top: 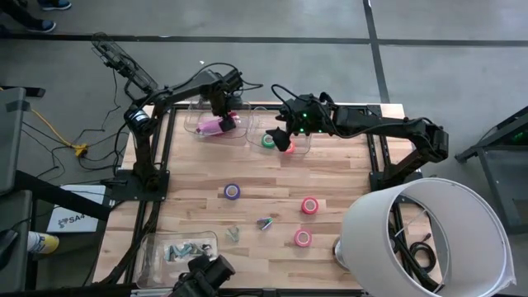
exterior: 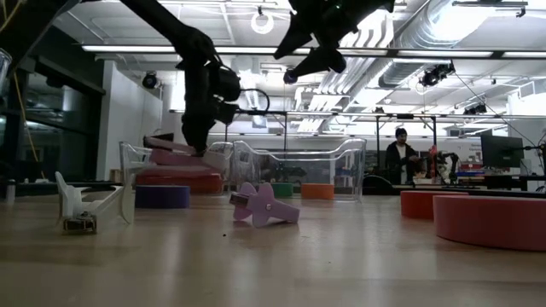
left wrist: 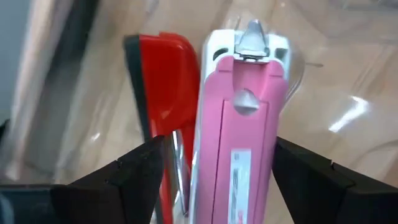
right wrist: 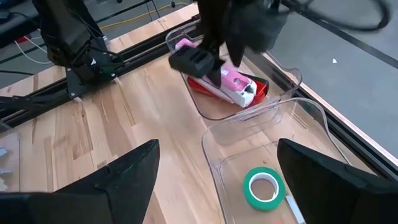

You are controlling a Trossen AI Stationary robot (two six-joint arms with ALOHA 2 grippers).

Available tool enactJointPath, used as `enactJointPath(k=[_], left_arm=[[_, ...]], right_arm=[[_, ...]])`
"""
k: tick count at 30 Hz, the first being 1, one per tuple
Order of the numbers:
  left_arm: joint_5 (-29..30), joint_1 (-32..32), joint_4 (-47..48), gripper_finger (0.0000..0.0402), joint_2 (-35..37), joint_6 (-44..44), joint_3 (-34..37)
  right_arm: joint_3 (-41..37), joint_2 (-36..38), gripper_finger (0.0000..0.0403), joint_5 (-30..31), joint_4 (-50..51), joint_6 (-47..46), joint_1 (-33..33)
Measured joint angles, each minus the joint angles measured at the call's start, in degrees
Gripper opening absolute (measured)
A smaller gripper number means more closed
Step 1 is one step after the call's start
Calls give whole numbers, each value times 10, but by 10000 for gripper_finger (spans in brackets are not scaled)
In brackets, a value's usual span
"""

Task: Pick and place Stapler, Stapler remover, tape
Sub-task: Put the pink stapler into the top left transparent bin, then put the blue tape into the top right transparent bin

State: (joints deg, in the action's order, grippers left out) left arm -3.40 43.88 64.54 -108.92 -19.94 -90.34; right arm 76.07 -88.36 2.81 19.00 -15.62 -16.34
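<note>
Left gripper [left wrist: 214, 168] fingers stand released either side of the pink stapler [left wrist: 239, 124] in its bin; next lift clear; right gripper [right wrist: 214, 180] fingers spread, empty

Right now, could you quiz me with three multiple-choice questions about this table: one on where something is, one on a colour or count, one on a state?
1. Where is the pink stapler?
A. in a clear bin
B. on the floor
C. under the lamp shade

2. What colour is the tape roll in the other bin?
A. purple
B. green
C. yellow

3. The left arm's fingers around the pink stapler are:
A. clamped tight
B. spread apart
C. out of sight

Answers: 1 A, it lies beside a red stapler inside the bin; 2 B, plainly green; 3 B, gaps show on both sides.
</note>
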Motion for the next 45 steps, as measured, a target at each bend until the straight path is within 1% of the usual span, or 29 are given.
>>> enactJointPath(k=[5,15,20,27,31,34,38,45], left_arm=[[2,0,29,277,0,1,-53],[1,0,94,278,0,3,-139],[-4,0,141,278,1,20,-188],[-67,0,222,278,1,53,-243],[-105,0,257,278,1,84,-256],[-126,-6,255,278,1,103,-255],[-114,-21,255,278,1,124,-254],[-97,-69,255,278,1,150,-254]], right_arm=[[0,0,316,0,6,0,0],[0,0,316,0,23,-11,0],[0,0,316,0,29,-19,0],[0,0,316,0,45,-22,0],[0,0,316,8,67,-23,0],[0,0,316,17,84,-24,0],[-1,5,316,20,103,-25,0],[0,31,316,35,133,-15,0]])
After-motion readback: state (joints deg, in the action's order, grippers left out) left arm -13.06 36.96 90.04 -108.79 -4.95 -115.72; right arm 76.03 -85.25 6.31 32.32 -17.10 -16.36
